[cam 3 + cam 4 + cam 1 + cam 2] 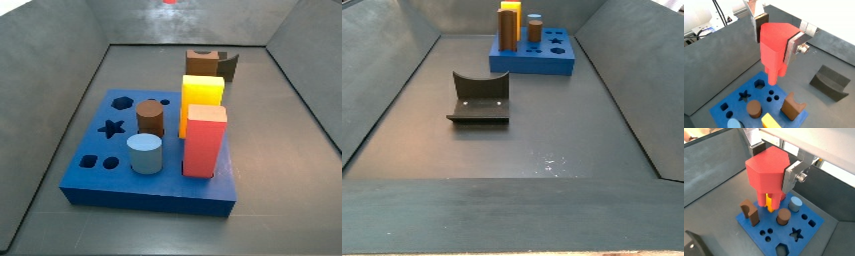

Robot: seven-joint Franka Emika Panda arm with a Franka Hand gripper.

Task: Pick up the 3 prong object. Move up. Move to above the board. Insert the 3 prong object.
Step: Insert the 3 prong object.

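Note:
In both wrist views my gripper (776, 37) (769, 170) is shut on the 3 prong object (774, 47) (765, 175), a salmon-red peg with a hexagonal head. One silver finger (794, 45) and one dark pad (760, 27) press its two sides. Its legs (759, 200) hang down, well above the blue board (734, 97) (811, 223). The peg is upright and touches nothing below. The board also shows in both side views (94, 180) (529, 58), where the gripper is out of frame. Hexagon, star and round holes in the board are open.
On the board stand a tall red block (203, 140), a yellow block (202, 97), a brown cylinder (150, 120), a light blue cylinder (144, 153) and a brown block (201, 64). The dark fixture (478, 98) (831, 81) stands on the floor beside the board. Grey walls enclose the floor.

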